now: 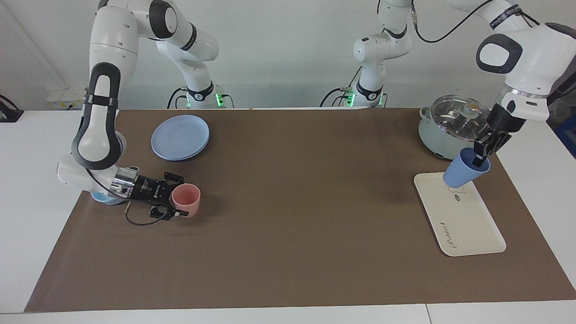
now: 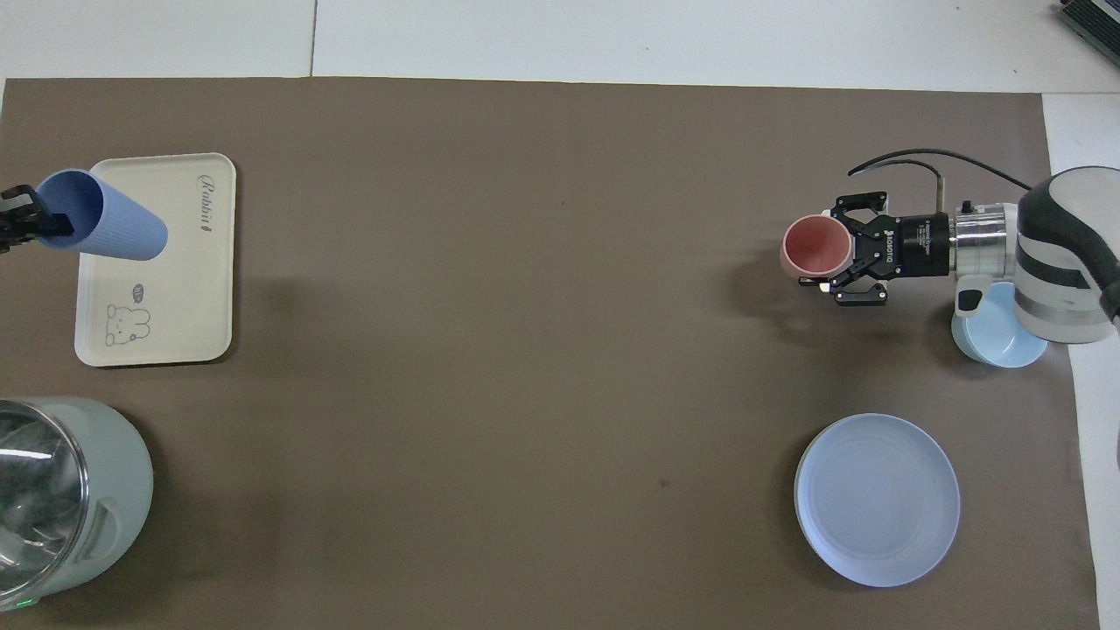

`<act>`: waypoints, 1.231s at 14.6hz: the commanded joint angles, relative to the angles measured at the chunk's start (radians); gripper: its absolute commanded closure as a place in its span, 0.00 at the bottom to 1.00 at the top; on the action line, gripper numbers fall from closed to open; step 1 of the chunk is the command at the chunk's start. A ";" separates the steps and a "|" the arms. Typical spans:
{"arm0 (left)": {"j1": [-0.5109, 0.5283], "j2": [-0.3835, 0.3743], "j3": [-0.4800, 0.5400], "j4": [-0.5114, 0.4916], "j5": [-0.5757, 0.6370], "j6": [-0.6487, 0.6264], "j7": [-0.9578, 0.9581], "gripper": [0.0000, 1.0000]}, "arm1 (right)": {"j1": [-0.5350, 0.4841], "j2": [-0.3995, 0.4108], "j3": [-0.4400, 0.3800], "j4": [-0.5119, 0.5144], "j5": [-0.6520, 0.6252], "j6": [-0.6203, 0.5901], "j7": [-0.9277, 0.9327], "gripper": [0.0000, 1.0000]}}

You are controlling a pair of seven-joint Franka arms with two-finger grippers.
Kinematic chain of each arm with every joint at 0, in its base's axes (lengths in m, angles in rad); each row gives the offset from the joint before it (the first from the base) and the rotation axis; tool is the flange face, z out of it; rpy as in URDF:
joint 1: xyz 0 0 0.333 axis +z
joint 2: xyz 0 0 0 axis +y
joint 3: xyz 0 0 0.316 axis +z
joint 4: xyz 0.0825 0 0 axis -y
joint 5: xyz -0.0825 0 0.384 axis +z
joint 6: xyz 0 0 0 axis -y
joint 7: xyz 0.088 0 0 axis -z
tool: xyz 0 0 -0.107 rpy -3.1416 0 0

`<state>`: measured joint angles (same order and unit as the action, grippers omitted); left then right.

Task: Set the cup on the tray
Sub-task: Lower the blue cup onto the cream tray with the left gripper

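The periwinkle-blue cup (image 1: 463,172) is tilted, its base over the middle of the cream tray's length. My left gripper (image 1: 480,155) is shut on the cup's rim, one finger inside it. I cannot tell whether the base touches the tray. In the overhead view the cup (image 2: 109,226) lies across the tray's (image 2: 184,289) edge, with the left gripper (image 2: 44,226) at its mouth. My right gripper (image 1: 173,198) is low over the mat, with the upright pink cup (image 1: 186,200) at its tip.
A lidded grey-green pot (image 1: 443,128) stands close to the tray, nearer to the robots. A round blue plate (image 1: 180,137) and a light-blue bowl (image 2: 1002,337), partly under the right arm, are at the right arm's end.
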<state>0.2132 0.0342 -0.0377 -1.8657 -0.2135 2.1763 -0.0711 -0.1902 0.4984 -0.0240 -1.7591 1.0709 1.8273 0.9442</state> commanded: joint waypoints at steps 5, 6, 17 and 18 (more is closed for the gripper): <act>0.095 0.117 -0.014 -0.133 -0.087 0.250 0.309 1.00 | -0.025 0.003 0.006 -0.019 -0.025 0.061 -0.010 1.00; 0.092 0.136 -0.016 -0.133 -0.087 0.273 0.309 1.00 | -0.031 0.002 0.004 -0.028 -0.025 0.082 -0.010 1.00; 0.066 0.164 -0.021 -0.066 -0.110 0.266 0.312 0.00 | -0.063 -0.012 -0.005 -0.097 -0.025 0.273 0.002 0.62; 0.055 0.159 -0.018 -0.028 -0.098 0.217 0.313 0.00 | -0.063 -0.017 -0.005 -0.095 -0.025 0.279 0.002 0.33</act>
<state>0.2917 0.2101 -0.0634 -1.9511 -0.3004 2.4648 0.2209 -0.2503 0.4871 -0.0303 -1.8221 1.0640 2.0273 0.9526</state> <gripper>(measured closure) 0.185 0.189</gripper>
